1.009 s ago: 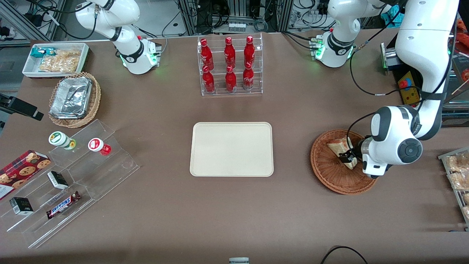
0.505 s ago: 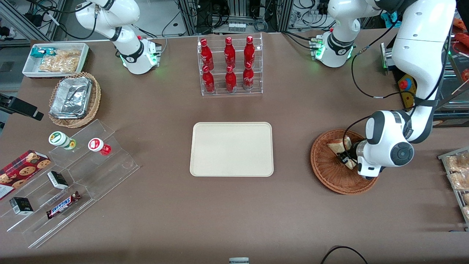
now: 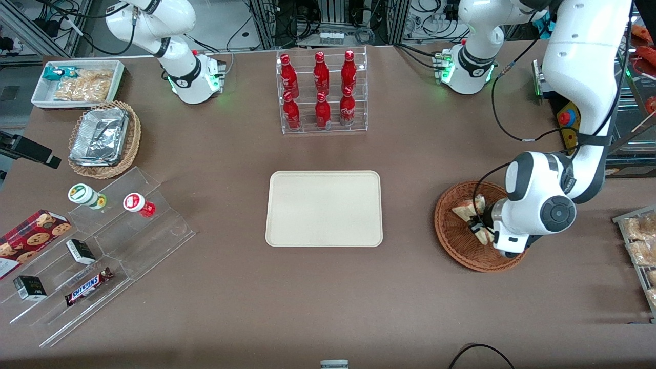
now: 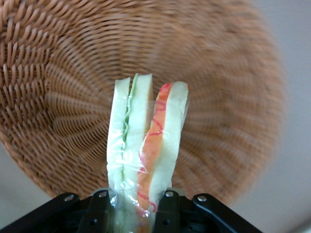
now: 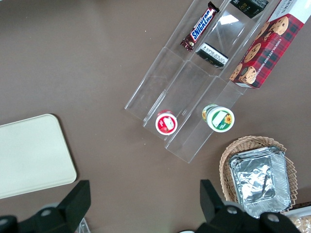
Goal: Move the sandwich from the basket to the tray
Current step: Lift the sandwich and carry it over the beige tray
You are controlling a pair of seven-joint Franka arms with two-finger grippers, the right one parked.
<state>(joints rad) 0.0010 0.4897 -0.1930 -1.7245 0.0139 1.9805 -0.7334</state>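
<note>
The left gripper (image 4: 138, 213), clamped on the wrapped sandwich (image 4: 146, 150), holds it just above the wicker basket (image 3: 453, 238) near the working arm's end of the desk. The lift looks under way; the tray (image 3: 324, 208) at mid-desk awaits delivery.

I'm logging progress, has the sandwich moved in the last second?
Yes. Held by the gripper, the sandwich has shifted toward the tray side of the basket, which stayed put.
</note>
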